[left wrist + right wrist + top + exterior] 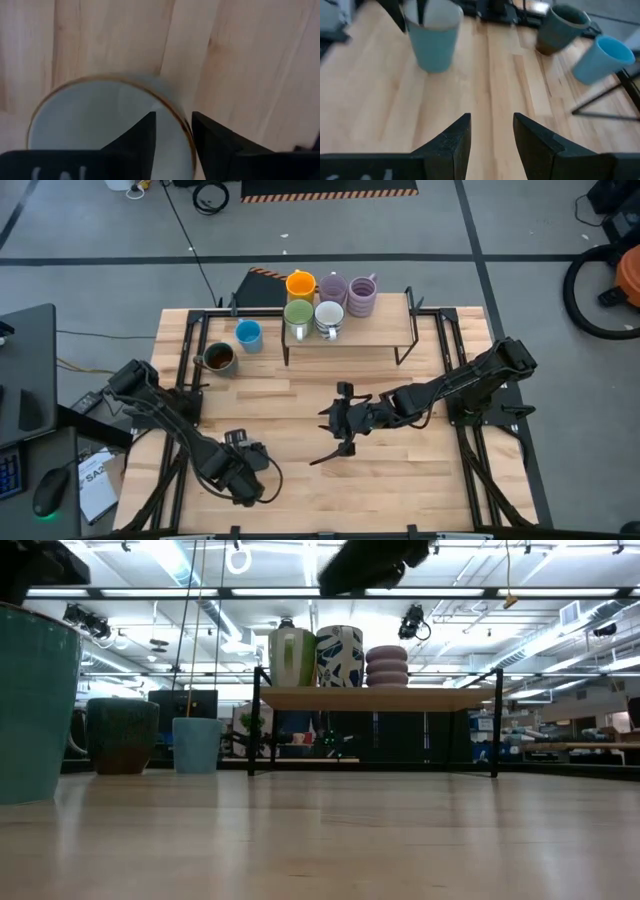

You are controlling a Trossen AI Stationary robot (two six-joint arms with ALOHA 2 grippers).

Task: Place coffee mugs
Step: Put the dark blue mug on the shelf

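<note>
A teal mug (90, 120) with a pale inside stands upright near the table's front left (35, 705). My left gripper (173, 135) points down over it, open, with one finger inside the rim and one outside. In the high view the gripper (245, 468) hides the mug. My right gripper (340, 428) hovers open over the table's middle with nothing between its fingers (491, 135). A dark mug (219, 358) and a blue mug (248, 335) stand on the table at the far left. Orange (301, 284), green (298, 315), white (329, 318) and two pale purple mugs (348, 292) stand on a raised shelf (375, 335). My left gripper comes at the teal mug from above, pointing down. Its fingers (145, 140) straddle the wall at the rim (186, 131), one inside and one outside. Whether either finger touches the wall, I cannot tell. The mug stands upright on the table.
The wooden shelf on black legs (380, 698) spans the table's far middle. Black frame rails (455, 370) run along both sides of the table. Bare wood lies between the shelf and the grippers. A desk with a mouse (48, 495) stands to the left, off the table.
</note>
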